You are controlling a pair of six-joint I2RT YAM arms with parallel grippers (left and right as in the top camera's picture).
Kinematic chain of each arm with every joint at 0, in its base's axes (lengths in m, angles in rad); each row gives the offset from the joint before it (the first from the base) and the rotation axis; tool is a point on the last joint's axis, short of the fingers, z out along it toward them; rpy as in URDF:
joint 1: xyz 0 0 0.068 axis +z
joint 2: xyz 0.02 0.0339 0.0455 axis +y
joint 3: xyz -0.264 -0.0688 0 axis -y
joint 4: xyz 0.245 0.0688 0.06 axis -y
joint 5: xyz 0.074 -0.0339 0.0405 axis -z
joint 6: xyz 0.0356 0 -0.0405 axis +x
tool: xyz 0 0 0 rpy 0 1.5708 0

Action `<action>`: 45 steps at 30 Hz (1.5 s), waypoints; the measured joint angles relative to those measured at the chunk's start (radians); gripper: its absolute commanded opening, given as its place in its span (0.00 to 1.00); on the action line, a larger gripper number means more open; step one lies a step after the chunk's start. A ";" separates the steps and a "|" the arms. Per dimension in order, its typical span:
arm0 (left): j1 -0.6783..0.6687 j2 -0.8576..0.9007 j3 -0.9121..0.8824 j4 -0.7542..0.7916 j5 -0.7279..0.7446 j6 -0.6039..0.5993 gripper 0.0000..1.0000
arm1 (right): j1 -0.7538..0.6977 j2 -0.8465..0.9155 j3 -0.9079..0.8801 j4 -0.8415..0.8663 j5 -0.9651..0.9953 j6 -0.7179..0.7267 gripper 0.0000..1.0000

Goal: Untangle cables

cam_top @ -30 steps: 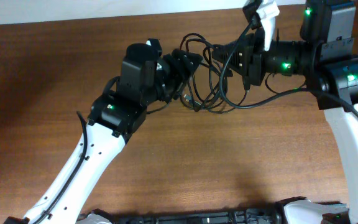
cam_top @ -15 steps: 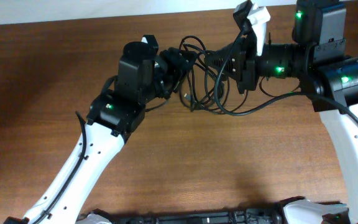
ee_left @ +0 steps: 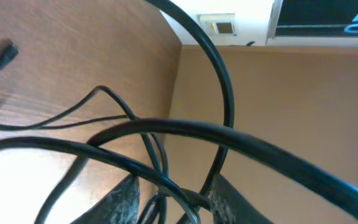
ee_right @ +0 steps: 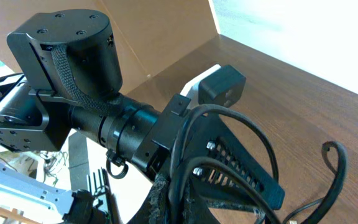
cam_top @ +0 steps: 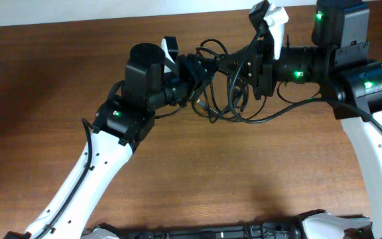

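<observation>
Two grippers meet over a brown, wood-grained table (cam_top: 244,166) at one tangled bundle of cables (cam_top: 223,99). The cables are thin, smooth, round black cords in overlapping loops, and the separate cords cannot be counted. The bundle lies near the table's far edge, strung between the two grippers. One small plug end (ee_left: 6,53) shows in the left wrist view.

Left gripper (cam_top: 194,68): its rough-textured black fingers (ee_left: 126,199) stand narrowly apart with strands running between them; whether they pinch cannot be told.

Right gripper (cam_top: 229,63): pressed together on cable strands, which rise in loops from its fingers (ee_right: 159,198).

The left arm (cam_top: 105,166) and right arm (cam_top: 377,153) have white lower links and black wrist housings.
</observation>
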 measured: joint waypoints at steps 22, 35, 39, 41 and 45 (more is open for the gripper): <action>0.024 0.000 -0.002 0.211 0.144 0.040 0.00 | 0.000 0.000 0.000 -0.078 0.435 0.016 0.04; 0.243 0.000 -0.003 0.546 0.414 0.047 0.00 | 0.000 0.000 0.000 -0.222 0.729 0.019 0.04; 0.324 0.000 -0.003 0.436 0.429 0.096 0.00 | 0.000 0.000 0.000 -0.223 0.745 0.034 0.04; 0.345 0.000 0.001 0.329 0.430 0.141 0.00 | 0.000 0.000 0.000 -0.209 0.747 0.048 0.04; 0.360 -0.001 0.002 0.068 0.403 0.256 0.16 | 0.000 0.000 0.000 -0.158 0.701 0.067 0.15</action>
